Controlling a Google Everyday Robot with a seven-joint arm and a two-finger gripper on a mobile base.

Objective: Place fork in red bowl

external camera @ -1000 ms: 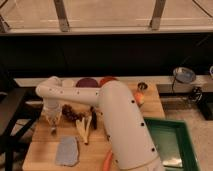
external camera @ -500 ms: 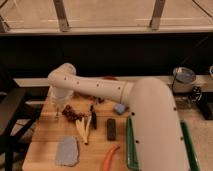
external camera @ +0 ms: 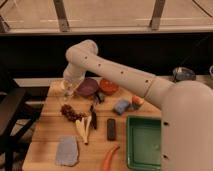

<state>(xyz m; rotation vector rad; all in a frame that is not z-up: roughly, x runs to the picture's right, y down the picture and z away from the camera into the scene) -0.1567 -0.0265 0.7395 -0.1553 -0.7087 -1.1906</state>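
The red bowl (external camera: 108, 86) stands at the back of the wooden table (external camera: 50, 135), just right of the purple bowl (external camera: 87, 86). My arm reaches in from the lower right, bends high at the back, and comes down to the gripper (external camera: 69, 90). The gripper hangs over the table's back left part, just left of the purple bowl. The fork does not show; I cannot tell whether it is in the gripper.
A black-handled utensil (external camera: 93, 117), pale cream sticks (external camera: 83, 128) and a dark red cluster (external camera: 70, 113) lie mid-table. A grey-blue cloth (external camera: 66, 150), an orange carrot (external camera: 110, 157), a black block (external camera: 111, 128) and a green tray (external camera: 145, 142) sit in front. A blue item (external camera: 121, 106) lies right.
The gripper has moved from the table's left edge back and right, to beside the purple bowl. The arm's elbow has risen higher.
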